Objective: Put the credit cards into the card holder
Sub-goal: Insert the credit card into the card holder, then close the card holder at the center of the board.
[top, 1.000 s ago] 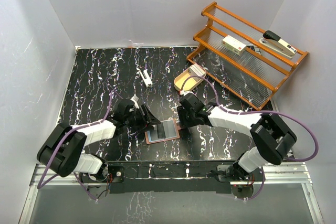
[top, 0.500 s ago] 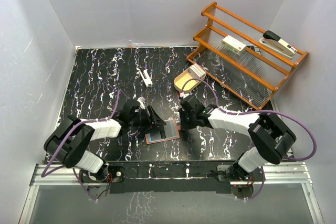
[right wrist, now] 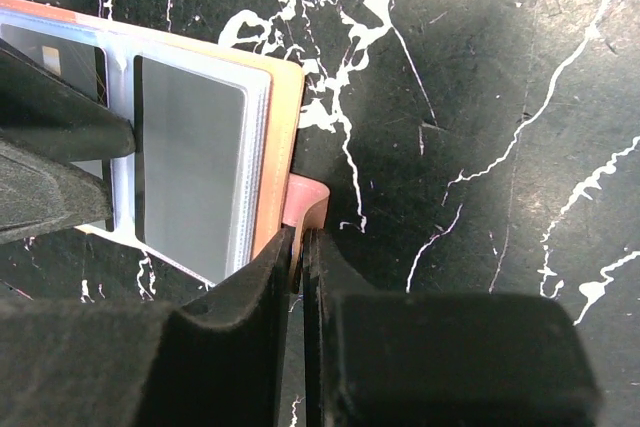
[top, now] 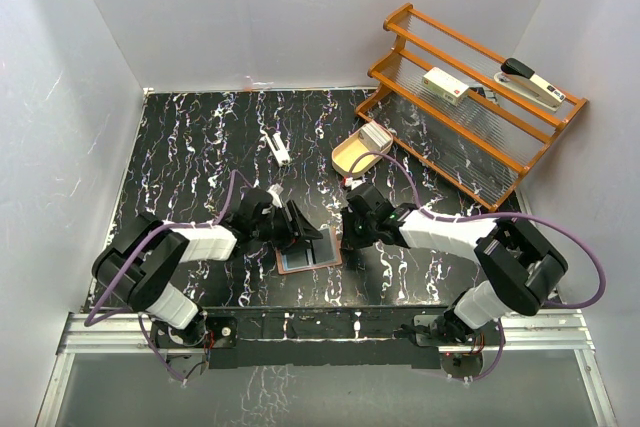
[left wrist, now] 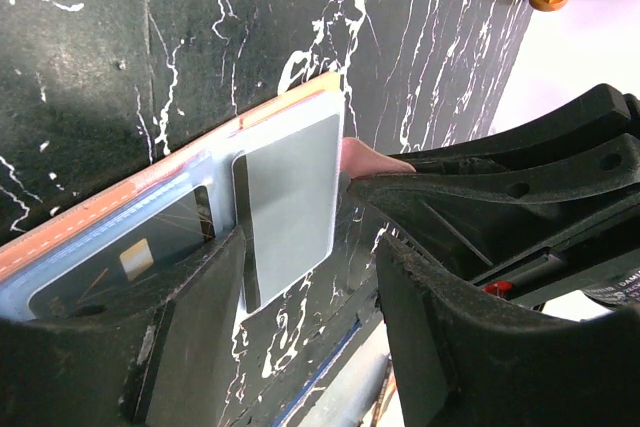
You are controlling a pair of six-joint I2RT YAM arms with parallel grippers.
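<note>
Open wallet [top: 312, 255] lies flat on the table [top: 200, 147]. Right gripper [right wrist: 301, 247] clamped on its side tab [right wrist: 308, 199]; left gripper [left wrist: 310, 247] jaws apart, its fingers partly hiding the sleeved cards [left wrist: 290, 192].

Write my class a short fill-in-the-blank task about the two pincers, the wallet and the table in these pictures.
1. The right pincer is shut on the wallet's small pink side ___.
2. The left pincer, over the wallet, has its jaws ___.
3. The table is ___ with white veins.

Missing words: tab; open; black
</note>
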